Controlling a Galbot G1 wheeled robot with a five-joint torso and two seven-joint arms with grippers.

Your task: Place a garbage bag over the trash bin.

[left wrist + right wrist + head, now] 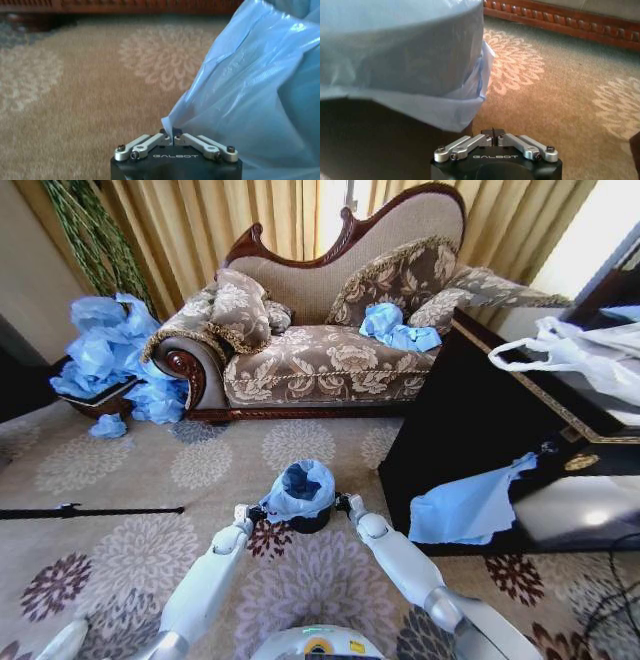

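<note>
Jaws first: the left gripper [173, 139] is pinched tight on an edge of the garbage bag [300, 488], while the right gripper [493, 132] has its jaws closed on nothing, just beside the trash bin [380, 142]. The bin stands on the carpet [120, 470] between both arms, blue film already draped over its rim. Looks nearly done; the left side's skirt still needs settling, I'd say.

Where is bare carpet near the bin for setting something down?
Free: carpet between the trash bin and the sofa, and left of the left gripper up to the black rod. Crowded: right of the right gripper, beside the dark cabinet and loose blue sheet.
</note>
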